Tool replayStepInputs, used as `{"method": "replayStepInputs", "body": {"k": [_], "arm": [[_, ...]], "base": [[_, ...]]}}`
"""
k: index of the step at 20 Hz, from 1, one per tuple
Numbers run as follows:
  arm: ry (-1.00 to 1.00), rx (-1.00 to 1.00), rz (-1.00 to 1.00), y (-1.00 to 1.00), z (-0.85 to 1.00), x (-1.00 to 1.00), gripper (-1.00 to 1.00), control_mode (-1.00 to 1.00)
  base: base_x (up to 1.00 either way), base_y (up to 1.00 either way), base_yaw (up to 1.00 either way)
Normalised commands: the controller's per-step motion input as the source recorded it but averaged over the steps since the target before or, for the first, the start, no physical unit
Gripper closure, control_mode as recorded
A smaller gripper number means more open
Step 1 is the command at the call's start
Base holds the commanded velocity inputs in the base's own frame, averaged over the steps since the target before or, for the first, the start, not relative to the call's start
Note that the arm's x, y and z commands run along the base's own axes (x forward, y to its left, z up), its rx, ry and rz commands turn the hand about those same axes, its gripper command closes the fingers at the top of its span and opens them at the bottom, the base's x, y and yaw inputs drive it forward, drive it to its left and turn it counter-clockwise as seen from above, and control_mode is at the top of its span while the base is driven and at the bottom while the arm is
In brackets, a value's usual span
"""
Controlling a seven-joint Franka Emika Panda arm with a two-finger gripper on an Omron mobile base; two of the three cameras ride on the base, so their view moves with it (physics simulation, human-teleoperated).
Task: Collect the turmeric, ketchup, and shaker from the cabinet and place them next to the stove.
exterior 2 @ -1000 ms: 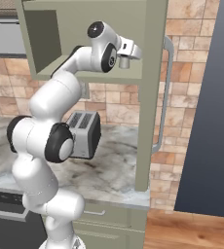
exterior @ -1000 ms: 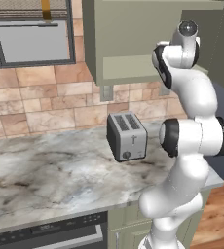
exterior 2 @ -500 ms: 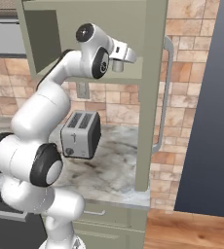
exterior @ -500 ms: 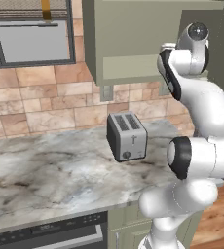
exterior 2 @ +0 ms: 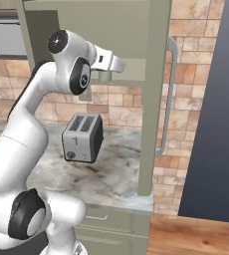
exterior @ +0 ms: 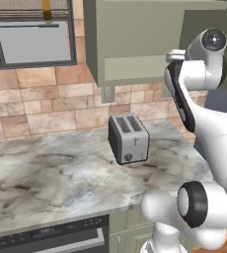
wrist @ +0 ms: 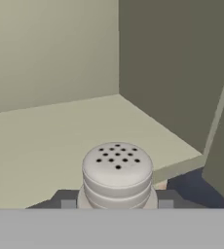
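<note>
Even, soft rendered light all round, no glare; the cabinet [wrist: 172,73] interior sits dimmer on one wall, and every picture looks slightly soft and pixelated.

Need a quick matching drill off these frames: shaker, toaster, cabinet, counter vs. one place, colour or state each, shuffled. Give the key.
Things:
1. shaker
2. toaster
3. cabinet
4. counter

Descriptions:
A. grey-veined marble surface
B. sage-green, plain flat shelf inside
C. silver, two slots, standing on the worktop
D. pale, holed rounded top, between the claw fingertips

Pairs: 1-D, 2-C, 3-B, 4-A
</note>
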Motion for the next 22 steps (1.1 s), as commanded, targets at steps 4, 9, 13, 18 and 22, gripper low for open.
{"method": "replayStepInputs", "body": {"k": [4,9,13,18,22], "arm": [[0.00,0.00,0.02,0.43,0.00,-1.00,1.00,-1.00],[0.00,0.00,0.04,0.42,0.00,-1.00,1.00,-1.00],[0.00,0.00,0.06,0.35,-0.03,-1.00,1.00,-1.00],[0.00,0.00,0.08,0.39,-0.05,-1.00,1.00,-1.00],[0.00,0.00,0.15,0.45,-0.07,-1.00,1.00,-1.00]], "base": [[0.00,0.00,0.00],[0.00,0.00,0.00],[0.00,0.00,0.00],[0.00,0.00,0.00],[0.00,0.00,0.00]]}}
